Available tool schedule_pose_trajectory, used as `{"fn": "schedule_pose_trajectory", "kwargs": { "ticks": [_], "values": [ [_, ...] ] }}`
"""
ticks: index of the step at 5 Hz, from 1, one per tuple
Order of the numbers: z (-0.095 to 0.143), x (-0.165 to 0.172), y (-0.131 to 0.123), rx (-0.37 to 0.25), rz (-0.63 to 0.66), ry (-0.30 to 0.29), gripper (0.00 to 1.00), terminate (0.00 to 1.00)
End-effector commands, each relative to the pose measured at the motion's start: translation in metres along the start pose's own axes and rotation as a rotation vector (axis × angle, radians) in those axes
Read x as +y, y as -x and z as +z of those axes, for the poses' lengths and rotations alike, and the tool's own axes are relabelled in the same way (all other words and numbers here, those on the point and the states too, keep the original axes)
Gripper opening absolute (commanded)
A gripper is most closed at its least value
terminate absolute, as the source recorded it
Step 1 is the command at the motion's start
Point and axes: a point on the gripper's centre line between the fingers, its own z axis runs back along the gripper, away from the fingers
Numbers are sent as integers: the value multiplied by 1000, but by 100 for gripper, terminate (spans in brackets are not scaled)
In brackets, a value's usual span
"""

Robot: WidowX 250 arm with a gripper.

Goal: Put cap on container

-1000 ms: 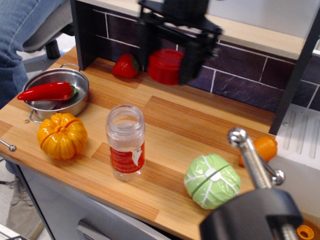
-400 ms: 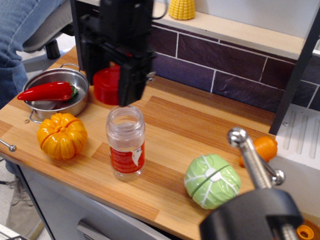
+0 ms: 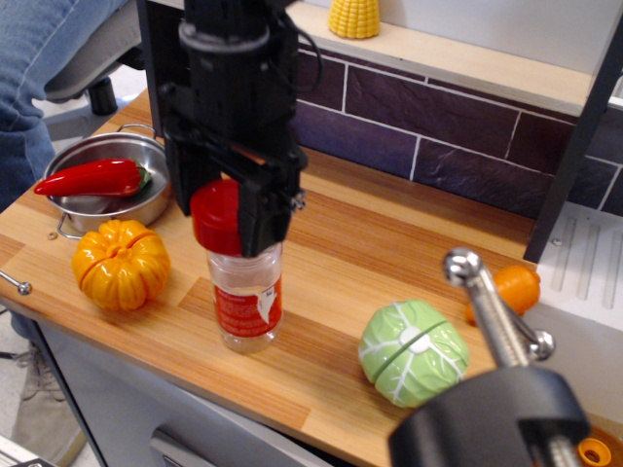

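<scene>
Observation.image view: pincer (image 3: pixel 226 216) clamped on the cap (image 3: pixel 215 216), gripping by the sides so that the open underside faces down toward the container (image 3: pixel 244 292). Cap carried just above the jar's neck, seemingly a little to the left of the mouth, with actual contact not discernible because the black fingers hide the rim. Container upright on the desk (image 3: pixel 360 243), near the front edge, red-and-white label facing the camera, mouth up and so ready for a straight downward seating. Probably final alignment: needs a small shift to centre, then a lowering and perhaps a twist for the threads. Risk of nudging the light jar over if the cap catches one side of the neck. Around the jar, well apart: orange pumpkin (image 3: pixel 121 264) to the left, steel pot (image 3: pixel 112 185) with a red chili pepper (image 3: pixel 90 178) behind it, green cabbage (image 3: pixel 414 351) to the right, yellow corn (image 3: pixel 354 17) on the back shelf.
</scene>
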Motion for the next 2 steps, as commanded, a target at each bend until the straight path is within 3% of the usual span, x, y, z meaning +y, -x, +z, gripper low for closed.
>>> {"fn": "schedule_pose_trajectory", "kwargs": {
  "ticks": [1, 2],
  "values": [
    [-3, -10, -13, -92, 6, 9, 0, 0],
    [-9, -7, -21, -105, 15, -21, 0, 100]
  ]
}}
